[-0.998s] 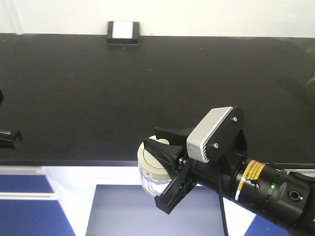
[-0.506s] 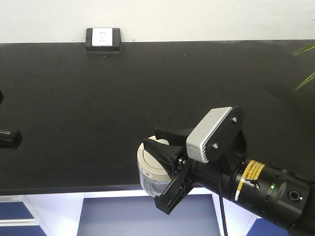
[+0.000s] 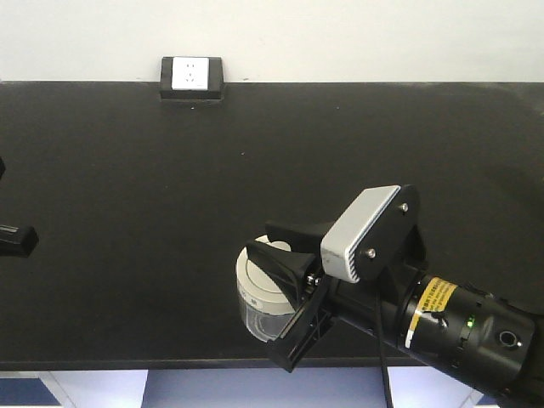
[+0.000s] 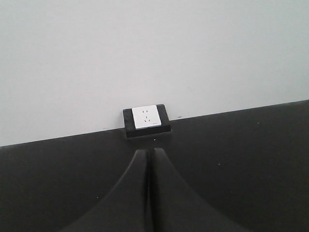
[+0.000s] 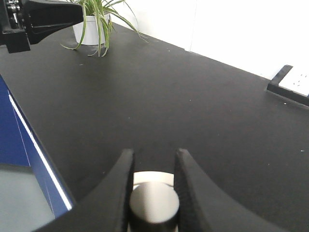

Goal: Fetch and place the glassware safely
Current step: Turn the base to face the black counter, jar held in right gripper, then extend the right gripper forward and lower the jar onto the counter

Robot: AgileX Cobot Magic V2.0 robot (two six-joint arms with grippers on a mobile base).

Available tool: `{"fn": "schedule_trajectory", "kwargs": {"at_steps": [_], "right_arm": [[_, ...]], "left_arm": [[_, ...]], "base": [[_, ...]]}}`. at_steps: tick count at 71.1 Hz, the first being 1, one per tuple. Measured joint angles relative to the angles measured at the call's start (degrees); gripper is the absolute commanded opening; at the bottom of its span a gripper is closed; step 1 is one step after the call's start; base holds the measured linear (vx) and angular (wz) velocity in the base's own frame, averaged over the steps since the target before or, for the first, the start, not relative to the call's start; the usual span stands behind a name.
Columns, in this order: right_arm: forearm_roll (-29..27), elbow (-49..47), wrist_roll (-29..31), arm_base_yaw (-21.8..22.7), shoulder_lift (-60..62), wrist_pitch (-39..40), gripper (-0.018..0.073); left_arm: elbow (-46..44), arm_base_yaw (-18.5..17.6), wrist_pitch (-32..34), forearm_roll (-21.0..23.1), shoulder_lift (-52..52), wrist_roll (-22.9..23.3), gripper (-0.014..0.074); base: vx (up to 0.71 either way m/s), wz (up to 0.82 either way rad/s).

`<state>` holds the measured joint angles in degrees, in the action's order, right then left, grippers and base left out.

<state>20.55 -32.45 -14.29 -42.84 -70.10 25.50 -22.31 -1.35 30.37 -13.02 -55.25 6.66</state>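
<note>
The right gripper (image 3: 285,287) of a two-armed mobile robot grasps a small squat clear glass jar (image 3: 255,304) above the near edge of a broad matte black tabletop (image 3: 127,187). The jar's round cream-white lid (image 3: 252,283) is turned up toward the front camera. The gripper's black fingers (image 3: 299,333) are pressed against the jar from both sides, and the right wrist view shows them close together around a rounded grey shape with a pale strip behind it. The glass base hangs in the air, clear of the table. A pale grey camera housing (image 3: 361,234) sits on top of the right wrist, and a yellow label (image 3: 433,299) wraps the dark arm behind it. The left gripper (image 4: 148,153) is well apart from the jar, at the far left of the front view. Its own camera shows its two black fingers clenched flat against each other, holding nothing. At the far edge of the table a white wall socket in a black housing (image 3: 191,76) stands against a plain white wall (image 3: 382,34). The left fingers point straight at it. In the right wrist view a green long-leaved plant in a white pot (image 5: 91,30) stands on a far corner of the tabletop, beside the left arm. A blue surface (image 5: 17,145) shows below the table's near edge.
</note>
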Motion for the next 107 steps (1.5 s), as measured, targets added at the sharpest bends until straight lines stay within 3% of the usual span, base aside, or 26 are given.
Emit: {"fn": "schedule_trajectory", "kwargs": {"at_steps": [107], "right_arm": [[0.0,0.0,0.0,0.0,0.0,-0.07,-0.0003]], "left_arm": [[0.0,0.0,-0.05,0.0,0.0,0.0,-0.0007]], "base": [[0.06,0.02]]}}
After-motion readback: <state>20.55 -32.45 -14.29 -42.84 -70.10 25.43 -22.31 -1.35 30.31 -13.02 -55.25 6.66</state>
